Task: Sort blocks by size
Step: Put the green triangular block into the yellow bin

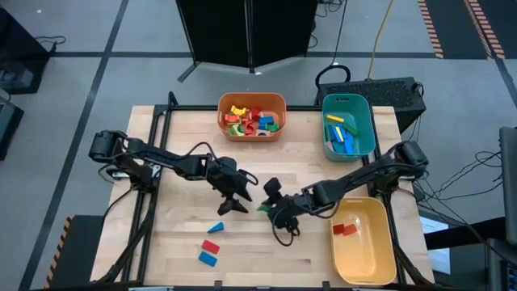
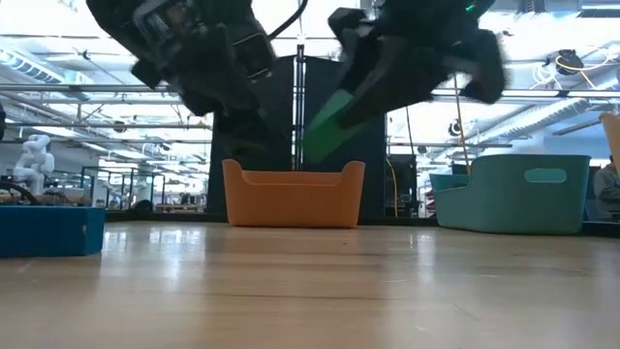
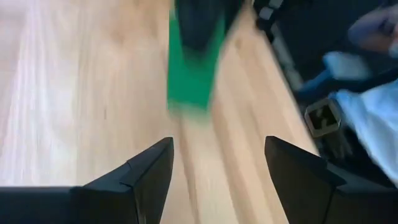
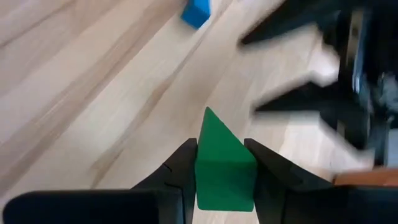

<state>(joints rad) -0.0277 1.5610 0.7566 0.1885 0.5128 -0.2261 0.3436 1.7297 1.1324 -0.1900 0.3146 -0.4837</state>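
My right gripper [image 1: 269, 205] is shut on a green wedge-shaped block [image 4: 224, 158] above the middle of the table. The block also shows in the low view [image 2: 325, 121], well above the tabletop. My left gripper [image 1: 240, 202] is open and empty just left of it, facing the green block [image 3: 189, 68]. A blue wedge block [image 1: 215, 228], a red block [image 1: 211, 246] and a blue block [image 1: 208, 259] lie flat on the table toward the near edge. My right gripper pinches the green block's two flat sides [image 4: 204, 171] between its two fingers. The block's pointed end [image 4: 209, 118] sticks out ahead of the fingertips. The fingers come from the table's right, slanting down. The block is lifted clear of the table.
An orange bin [image 1: 222, 121] with several mixed blocks stands at the far middle. A teal bin [image 1: 370, 121] with blue, yellow and green blocks is at the far right. A yellow bin [image 1: 380, 259] with red blocks is at the near right. The two grippers are close together.
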